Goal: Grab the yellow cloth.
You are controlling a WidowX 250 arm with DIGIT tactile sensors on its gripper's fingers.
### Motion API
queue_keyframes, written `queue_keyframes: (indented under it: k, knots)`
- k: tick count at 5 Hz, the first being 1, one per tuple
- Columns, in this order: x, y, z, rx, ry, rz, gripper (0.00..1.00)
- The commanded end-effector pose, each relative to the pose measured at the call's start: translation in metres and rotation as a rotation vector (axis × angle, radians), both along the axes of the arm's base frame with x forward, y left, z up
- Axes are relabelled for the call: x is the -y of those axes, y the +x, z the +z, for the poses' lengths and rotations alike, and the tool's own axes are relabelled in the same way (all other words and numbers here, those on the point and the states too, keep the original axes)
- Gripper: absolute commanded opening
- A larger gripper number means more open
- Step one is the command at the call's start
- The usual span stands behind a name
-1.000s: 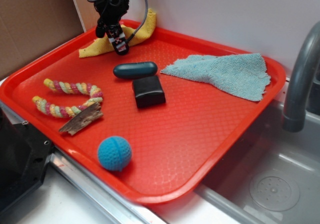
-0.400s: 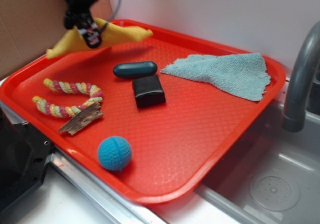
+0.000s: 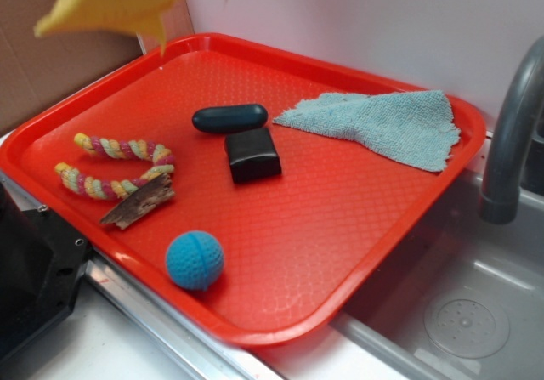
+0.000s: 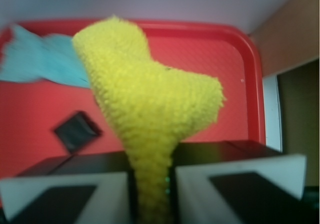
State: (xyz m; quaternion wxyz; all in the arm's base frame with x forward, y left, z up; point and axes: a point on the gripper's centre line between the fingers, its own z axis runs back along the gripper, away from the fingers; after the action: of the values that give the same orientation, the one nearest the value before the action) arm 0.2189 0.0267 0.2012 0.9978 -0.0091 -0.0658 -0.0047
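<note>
pincer: clamped on fuzzy mustard-yellow terry cloth
cloth: hanging above back-left corner of red plastic tray, clear of it

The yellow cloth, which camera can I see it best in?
The wrist view: the yellow cloth fills the picture, fuzzy and pinched in the gripper. In the exterior view it hangs above the red tray at the top edge, partly cut off.
</note>
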Motion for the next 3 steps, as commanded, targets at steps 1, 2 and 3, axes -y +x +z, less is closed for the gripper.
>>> queue_keyframes:
  k: [1, 2, 3]
  knots:
    - [0.0185, 0.0053, 0.0634, -0.058, -0.056, 0.000, 0.00]
    - [0.0216, 0.0042, 0.0660, -0.037, -0.058, -0.002, 0.00]
    - [0.0212, 0.0067, 0.0571, -0.046, -0.034, 0.007, 0.00]
